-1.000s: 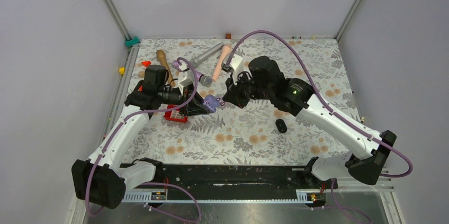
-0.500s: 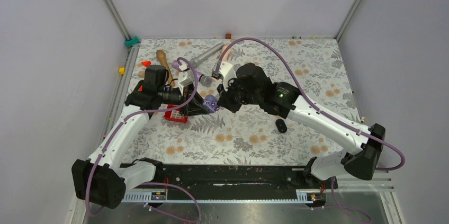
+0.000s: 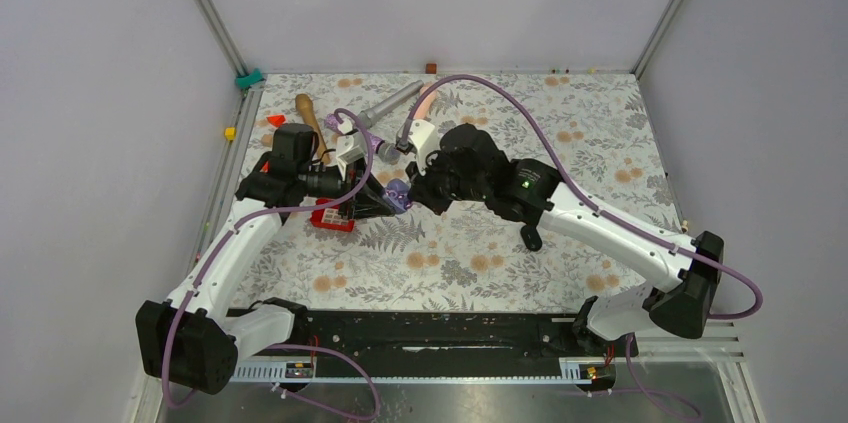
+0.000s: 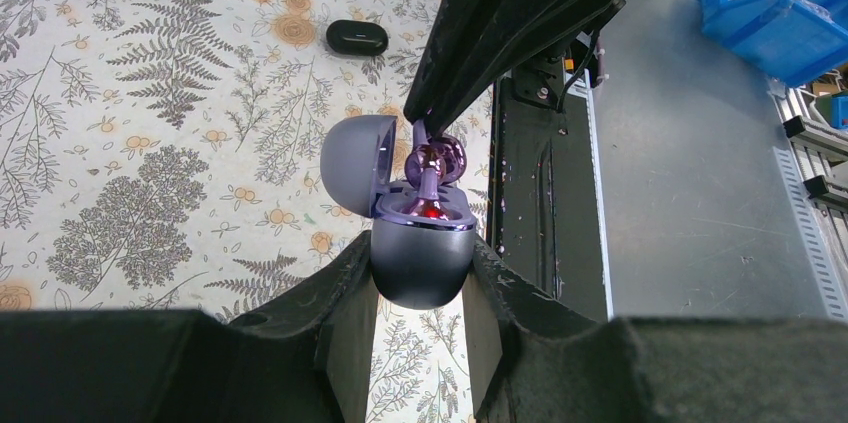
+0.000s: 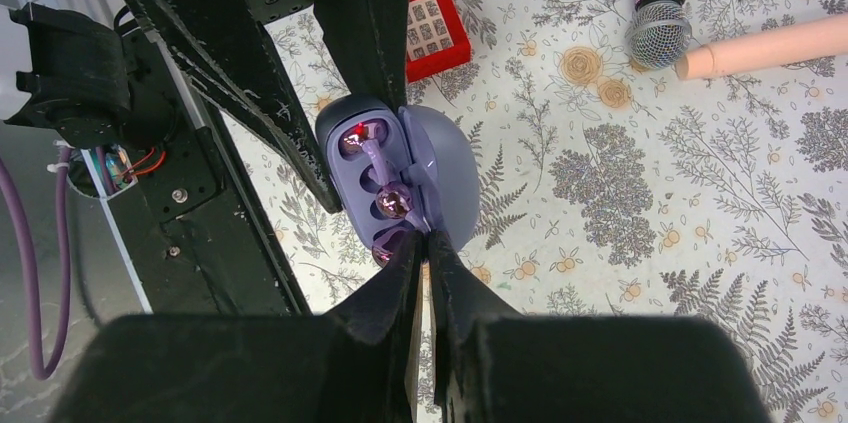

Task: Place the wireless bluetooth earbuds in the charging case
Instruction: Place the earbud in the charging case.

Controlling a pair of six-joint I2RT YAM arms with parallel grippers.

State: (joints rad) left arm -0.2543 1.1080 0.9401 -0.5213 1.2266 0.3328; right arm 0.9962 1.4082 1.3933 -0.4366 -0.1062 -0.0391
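Top view: your left gripper (image 3: pixel 385 200) and right gripper (image 3: pixel 415 193) meet above the floral bench (image 3: pixel 600 143). A small lavender oval plastic charging case (image 3: pixel 398 197) sits between them, and a black oval pebble (image 3: pixel 531 236) lies at four o'clock.

Left wrist: the left gripper clamps the case, its lid open toward nine o'clock.

Right wrist: the right gripper, narrowed, pinches a glossy purple earbud (image 5: pixel 390 205) at the case's wells.
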